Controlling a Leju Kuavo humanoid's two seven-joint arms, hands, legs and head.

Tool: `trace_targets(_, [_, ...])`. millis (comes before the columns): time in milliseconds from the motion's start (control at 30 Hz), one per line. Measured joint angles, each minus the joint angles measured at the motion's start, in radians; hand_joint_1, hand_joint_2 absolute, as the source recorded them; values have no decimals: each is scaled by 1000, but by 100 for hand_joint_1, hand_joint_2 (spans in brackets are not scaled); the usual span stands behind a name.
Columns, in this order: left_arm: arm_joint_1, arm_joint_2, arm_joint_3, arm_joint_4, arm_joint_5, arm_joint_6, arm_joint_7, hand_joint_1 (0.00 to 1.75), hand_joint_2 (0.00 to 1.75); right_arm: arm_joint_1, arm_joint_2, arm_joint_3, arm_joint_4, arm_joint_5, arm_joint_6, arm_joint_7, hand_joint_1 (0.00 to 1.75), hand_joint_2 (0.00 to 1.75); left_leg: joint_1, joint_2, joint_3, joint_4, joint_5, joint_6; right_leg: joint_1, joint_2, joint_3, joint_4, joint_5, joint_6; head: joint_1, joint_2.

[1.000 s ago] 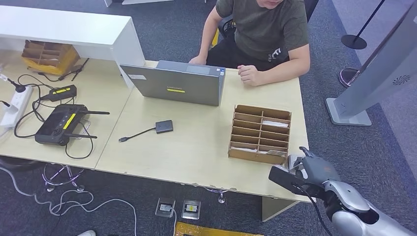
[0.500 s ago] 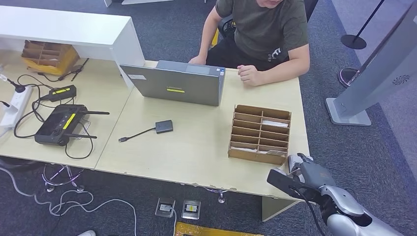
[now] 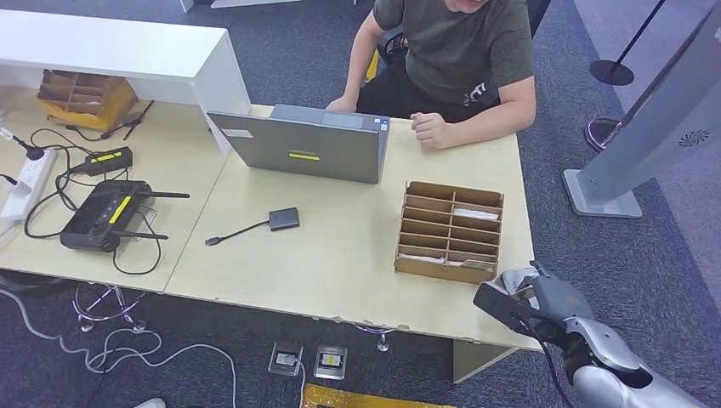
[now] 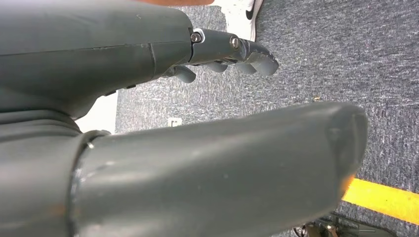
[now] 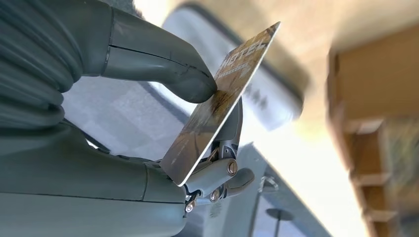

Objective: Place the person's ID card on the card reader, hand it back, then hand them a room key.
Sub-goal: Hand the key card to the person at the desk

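Note:
My right hand (image 3: pixel 548 299) hovers at the table's front right corner, just in front of the wooden slotted card box (image 3: pixel 449 231). It pinches a brown room key card (image 5: pixel 217 106) printed "HOTEL" between thumb and fingers; in the head view the dark flat plate at the hand is the wrist camera's mount. Under the hand lies a white-grey device (image 3: pixel 513 279), blurred in the right wrist view (image 5: pixel 262 96). The person (image 3: pixel 455 51) sits behind the laptop (image 3: pixel 302 146), one fist (image 3: pixel 434 130) on the table. My left hand (image 4: pixel 232 52) hangs over the carpet and holds nothing.
A small dark box with a cable (image 3: pixel 284 218) lies mid-table. At the left are a black controller (image 3: pixel 102 214), a power strip and tangled cables. A white shelf (image 3: pixel 110 47) stands at the back left, and a grey stand (image 3: pixel 629 153) on the floor to the right.
My right hand with the card dipped slightly toward me and left, then shifted back to the right. The person and the things on the table have stayed put.

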Motion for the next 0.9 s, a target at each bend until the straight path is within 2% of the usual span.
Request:
trace_targets(267, [0,3,0,0,6,2,0,0,0,-62,-41,-56,-110,27,16,35,175,175,0,0,0,0,0,0,0,0,0,0,0,0,0,0])
trace_targets(633, [2,2,0,0,26,8,-2,0,0,-167,-47,-76,-363,87,76,54,175,175,0,0,0,0,0,0,0,0,0,0,0,0,0,0])
trace_targets(900, [5,0,1,0,31,7,-6,0,0,-179,-64,-90,-382,63,82,63,175,175,0,0,0,0,0,0,0,0,0,0,0,0,0,0])
